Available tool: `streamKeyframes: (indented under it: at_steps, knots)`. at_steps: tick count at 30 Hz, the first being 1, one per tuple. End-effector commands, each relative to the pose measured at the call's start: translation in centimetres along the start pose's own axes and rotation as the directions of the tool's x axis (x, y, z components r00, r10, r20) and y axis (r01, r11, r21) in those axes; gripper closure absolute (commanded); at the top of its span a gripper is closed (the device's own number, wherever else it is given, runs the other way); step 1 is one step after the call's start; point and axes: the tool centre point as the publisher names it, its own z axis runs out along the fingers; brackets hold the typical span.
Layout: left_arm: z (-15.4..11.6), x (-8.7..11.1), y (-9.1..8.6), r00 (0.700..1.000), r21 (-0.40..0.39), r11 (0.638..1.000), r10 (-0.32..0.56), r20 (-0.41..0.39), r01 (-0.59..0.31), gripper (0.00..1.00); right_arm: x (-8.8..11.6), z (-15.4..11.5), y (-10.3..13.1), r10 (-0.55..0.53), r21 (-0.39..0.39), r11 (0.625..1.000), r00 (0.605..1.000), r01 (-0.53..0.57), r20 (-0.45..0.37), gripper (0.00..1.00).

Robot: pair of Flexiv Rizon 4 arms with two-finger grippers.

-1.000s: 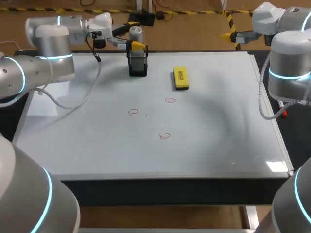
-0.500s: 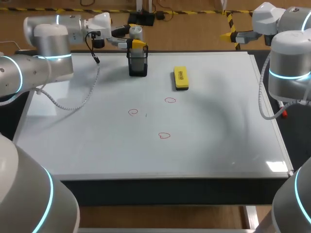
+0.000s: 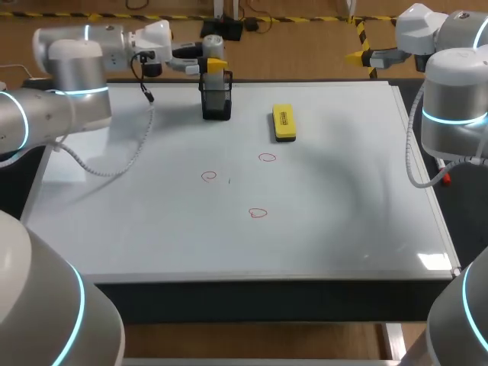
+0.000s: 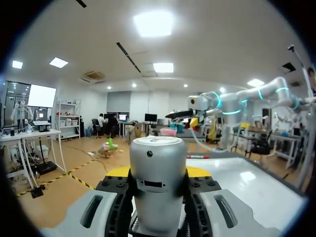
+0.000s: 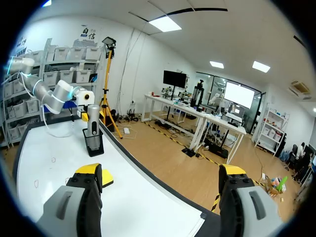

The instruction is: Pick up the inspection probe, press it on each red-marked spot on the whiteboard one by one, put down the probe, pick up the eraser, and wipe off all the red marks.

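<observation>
Left gripper [image 3: 210, 65] is pinching the probe [image 3: 212, 48] from both sides, silver body upright between the yellow tips; the left wrist view shows a finger against each side. Directly under the hand is the black holder [image 3: 216, 102]. The probe's lower end is hidden at the holder's mouth, so can't tell if it's clear. Right gripper [image 5: 160, 170] is spread wide with nothing in it, off the far corner, well apart from the left hand. Risks, my read: if the hand goes sideways before the tip is clear, it catches the holder wall and tips or drags it. The holder stands close to the far edge of the whiteboard [image 3: 343, 221], so it could go off the back. The smooth metal body could slip or tilt in the pinch when pressed onto a spot. The left arm's cable [image 3: 130, 156] hangs in a loop over the board beside the hand and might brush the surface on a low reach. Room: three red marks [image 3: 258, 213] lie toward the near side from the hand, well apart from it, bare board between. Eraser [image 3: 284, 123] is to the hand's right, near the holder but not touching, off the straight path to the marks. The far edge is just behind the hand, no room there.
</observation>
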Motion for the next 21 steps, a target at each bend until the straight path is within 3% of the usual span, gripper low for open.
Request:
streamKeyframes:
  at_steps: [1,21]
  knots:
    - [-0.5,1.2,-1.2,1.000,-0.001,1.000,0.014,0.012,-0.014,1.00,0.0,0.0,0.0,0.000,0.001,1.000,1.000,0.000,-0.001,0.00]
    - [-0.6,1.5,-4.4,1.000,0.038,0.999,0.026,0.015,-0.026,1.00,0.0,0.0,0.0,0.000,0.001,1.000,1.000,0.000,-0.001,0.00]
